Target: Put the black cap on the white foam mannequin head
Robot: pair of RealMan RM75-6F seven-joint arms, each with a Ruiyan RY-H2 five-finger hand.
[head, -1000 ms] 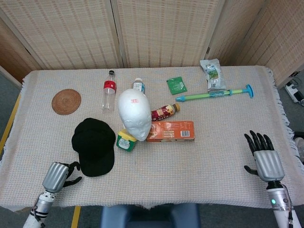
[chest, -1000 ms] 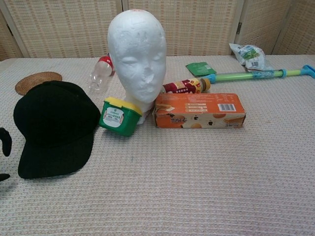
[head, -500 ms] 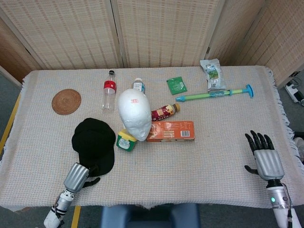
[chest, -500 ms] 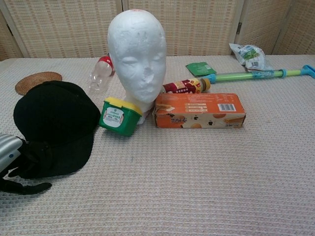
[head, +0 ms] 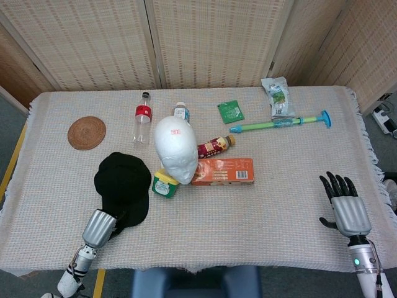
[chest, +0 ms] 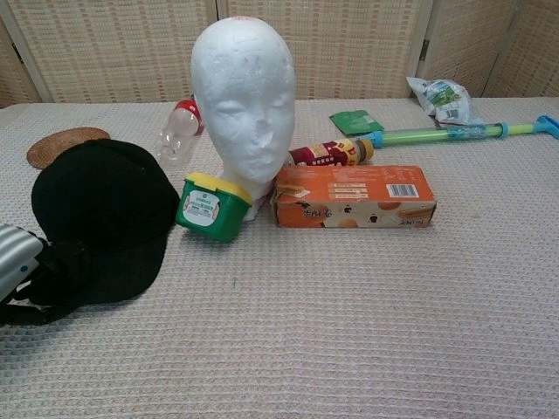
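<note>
Black cloth is gripped by the left hand (head: pixel 100 226): the brim of the black cap (head: pixel 123 186) is held in its fingers at the near edge of the table (head: pixel 279 205). In the chest view the brim is seen bunched up where the left hand (chest: pixel 19 275) holds the black cap (chest: pixel 105 214). The round top of the cap is seen just past that hand, lying flat on the cloth.

The white foam mannequin head (head: pixel 175 149) is found further away from the left hand and off to its right, standing upright, with nothing on top of it. A small green tub with a yellow lid (head: pixel 164 184) is seen touching the base of the head, between the cap and the head. An orange box (head: pixel 223 171) is laid on the other side of the head, and a brown bottle (head: pixel 216 146) is laid just behind the box.

The right hand (head: pixel 345 205) is kept well apart from all of this, near the table's right edge. It is held open, with its fingers spread and pointing away, and nothing is held in it
</note>
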